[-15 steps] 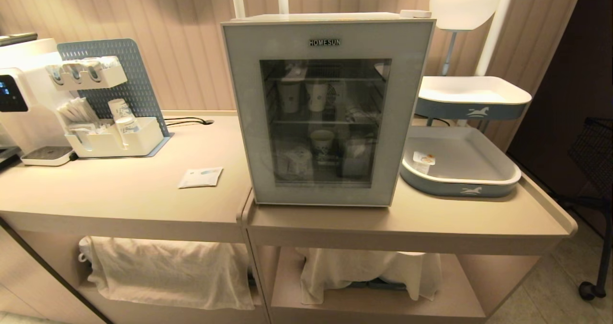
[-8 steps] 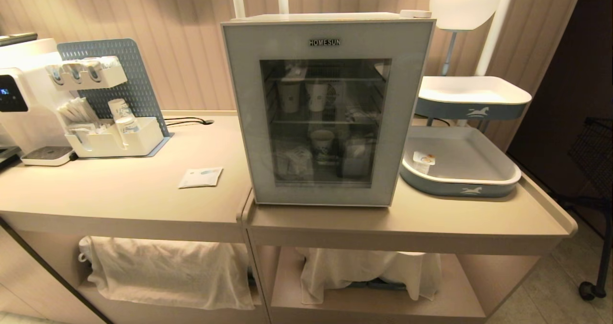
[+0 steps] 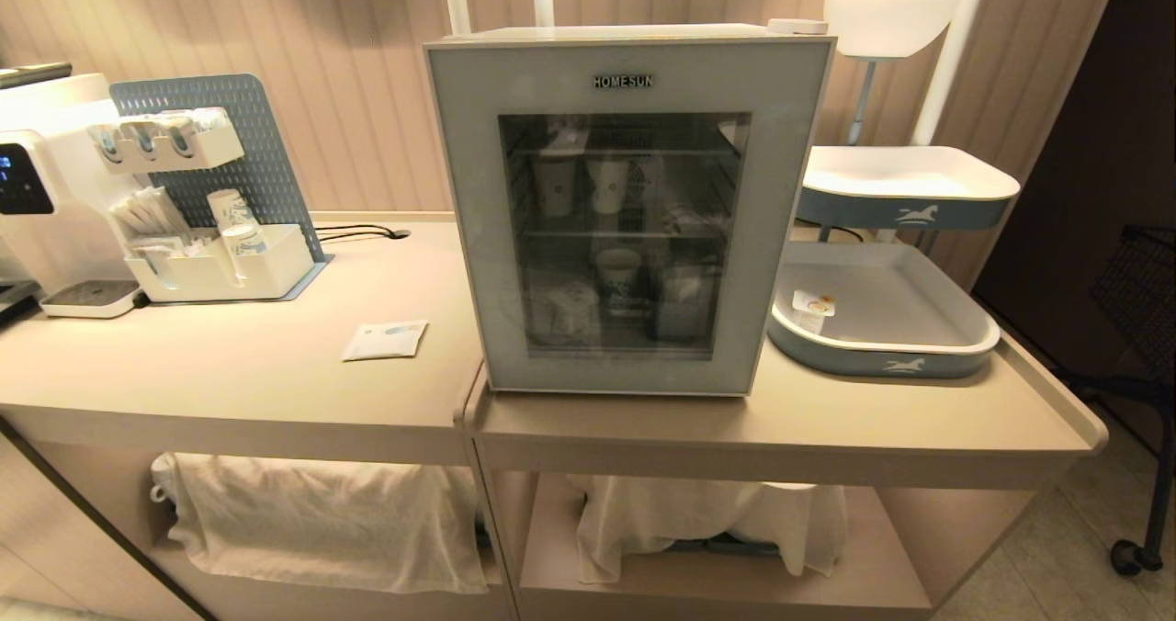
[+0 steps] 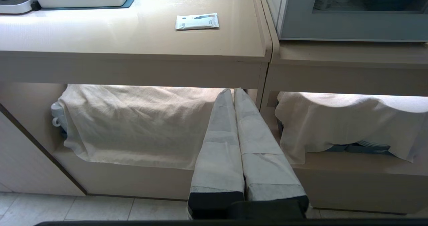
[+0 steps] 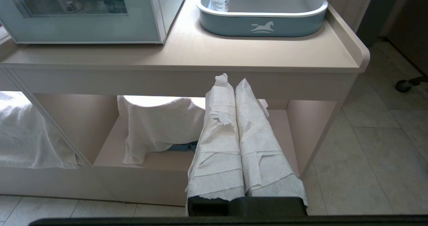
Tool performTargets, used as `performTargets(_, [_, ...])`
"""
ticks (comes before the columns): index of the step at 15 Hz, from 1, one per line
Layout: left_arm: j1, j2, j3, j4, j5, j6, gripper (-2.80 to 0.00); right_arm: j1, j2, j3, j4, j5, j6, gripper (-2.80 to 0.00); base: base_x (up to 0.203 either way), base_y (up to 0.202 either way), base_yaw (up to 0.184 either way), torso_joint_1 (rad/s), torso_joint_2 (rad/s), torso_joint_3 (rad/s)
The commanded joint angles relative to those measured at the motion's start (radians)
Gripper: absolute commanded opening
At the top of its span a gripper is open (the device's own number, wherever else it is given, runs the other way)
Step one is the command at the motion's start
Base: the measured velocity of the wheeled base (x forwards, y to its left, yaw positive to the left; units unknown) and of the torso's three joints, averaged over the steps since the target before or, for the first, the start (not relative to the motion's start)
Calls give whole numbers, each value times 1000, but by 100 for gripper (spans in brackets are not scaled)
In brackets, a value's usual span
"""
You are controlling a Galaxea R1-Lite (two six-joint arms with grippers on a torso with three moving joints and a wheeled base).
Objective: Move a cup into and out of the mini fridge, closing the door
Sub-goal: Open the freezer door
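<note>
The white mini fridge point(image 3: 634, 31) stands on the right counter with "HOMESUN" on its front. Its door point(image 3: 625, 368), a pale grey frame round dark glass, is shut. Behind the glass, pale cups point(image 3: 557, 186) stand on the wire shelves; I cannot tell which of them is the cup. My left gripper point(image 4: 233, 91) is shut and empty, low in front of the counter's open shelf, left of the fridge point(image 4: 351, 27). My right gripper point(image 5: 233, 80) is also shut and empty, below the counter edge, right of the fridge point(image 5: 83, 28). Neither gripper shows in the head view.
A grey-blue tray point(image 3: 882, 359) right of the fridge holds a low tub with an orange-marked lid point(image 3: 813, 307); a second tray point(image 3: 905, 208) stands above it. A coffee machine point(image 3: 37, 208), a cup organiser point(image 3: 220, 267) and a flat packet point(image 3: 384, 339) are on the left counter. White cloths point(image 3: 322, 520) hang over the lower shelves.
</note>
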Motion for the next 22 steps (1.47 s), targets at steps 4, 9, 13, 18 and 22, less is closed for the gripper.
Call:
performTargets(4, [-1, 0, 2, -1, 1, 0, -280, 0, 3, 0, 0, 1, -1, -280, 0, 0, 0, 0, 0, 0])
performTargets(9, [-1, 0, 2, -1, 1, 0, -280, 0, 3, 0, 0, 1, 1, -280, 0, 0, 0, 0, 0, 0])
performTargets(13, [-1, 0, 2, -1, 1, 2, -280, 0, 3, 0, 0, 1, 1, -280, 0, 0, 0, 0, 0, 0])
performTargets(18, [0, 0, 2, 0, 1, 0, -280, 0, 3, 0, 0, 1, 1, -280, 1, 13, -1, 1, 0, 2])
performTargets(22, [-1, 0, 2, -1, 1, 0, -280, 0, 3, 0, 0, 1, 1, -280, 0, 0, 0, 0, 0, 0])
